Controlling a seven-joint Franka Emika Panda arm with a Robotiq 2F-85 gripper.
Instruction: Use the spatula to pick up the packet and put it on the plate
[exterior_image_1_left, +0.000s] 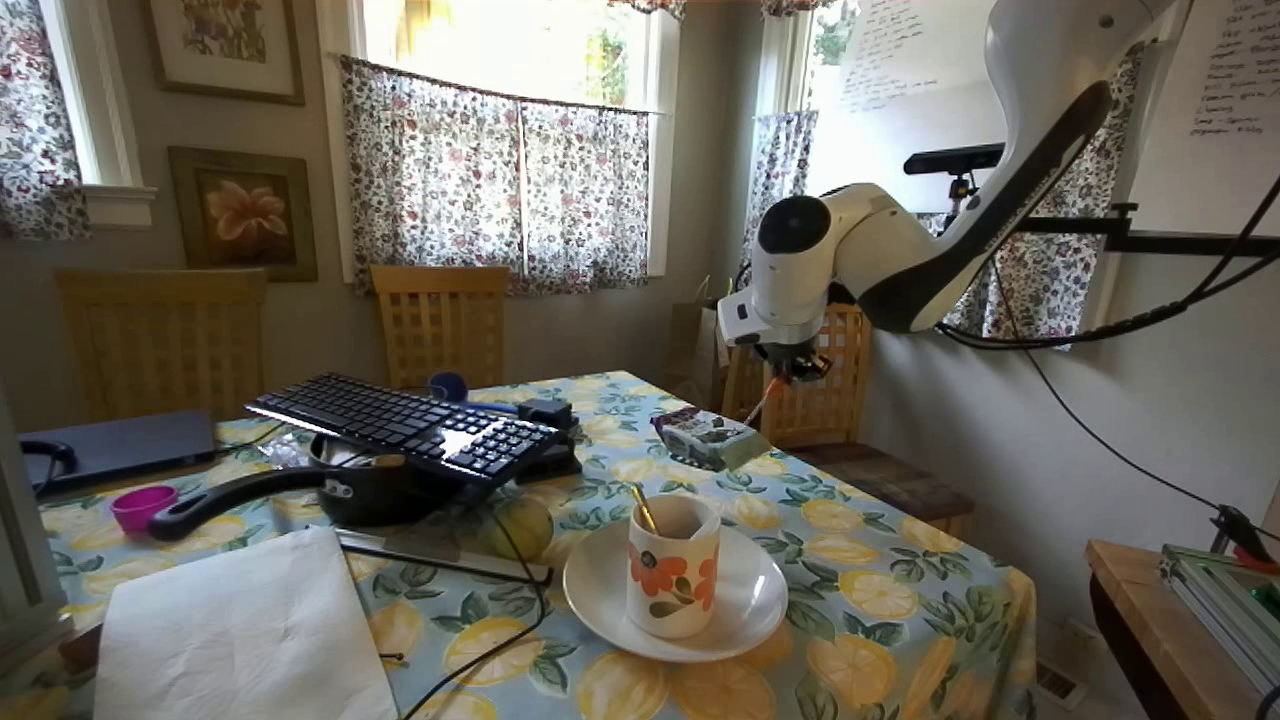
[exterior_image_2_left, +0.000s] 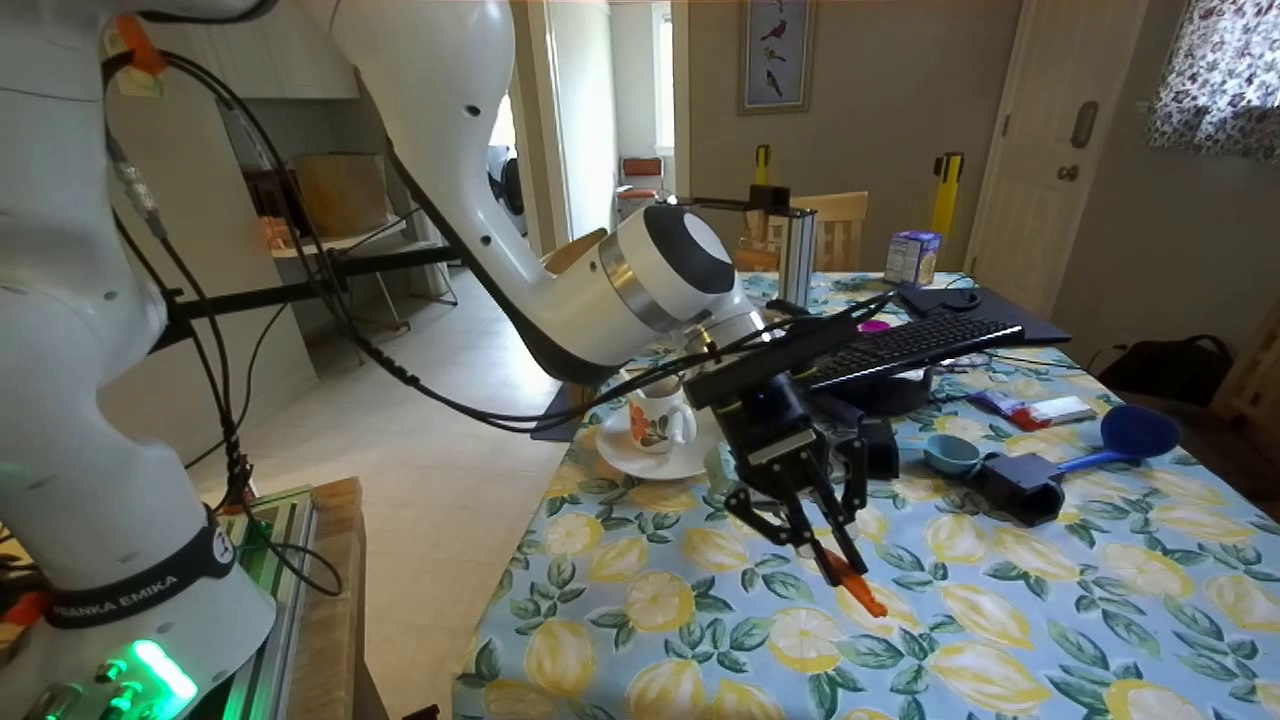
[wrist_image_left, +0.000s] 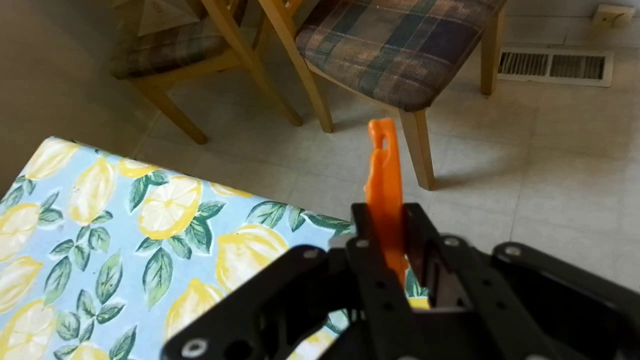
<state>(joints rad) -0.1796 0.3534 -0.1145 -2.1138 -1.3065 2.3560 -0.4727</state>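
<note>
My gripper (exterior_image_1_left: 782, 376) is shut on the orange handle of a slim utensil, the spatula (exterior_image_1_left: 772, 390). The grip also shows in an exterior view (exterior_image_2_left: 847, 563) and the wrist view (wrist_image_left: 384, 212), where the handle end (wrist_image_left: 385, 165) points forward. Its thin shaft runs to the green-and-purple packet (exterior_image_1_left: 705, 438), over the table's far edge. The packet looks tilted; I cannot tell if the blade bears it or it touches the table. A pale green part (exterior_image_2_left: 720, 468) shows behind my gripper. The white plate (exterior_image_1_left: 755, 612) is on the table and shows in both exterior views (exterior_image_2_left: 622, 458).
A flowered cup (exterior_image_1_left: 672, 580) with a thin gold handle (exterior_image_1_left: 645, 510) in it stands on the plate. A keyboard (exterior_image_1_left: 400, 425) lies over a dark pan (exterior_image_1_left: 370, 500). A blue ladle (exterior_image_2_left: 1140, 432), a black device (exterior_image_2_left: 1020, 487) and a teal cup (exterior_image_2_left: 952, 453) are on the table.
</note>
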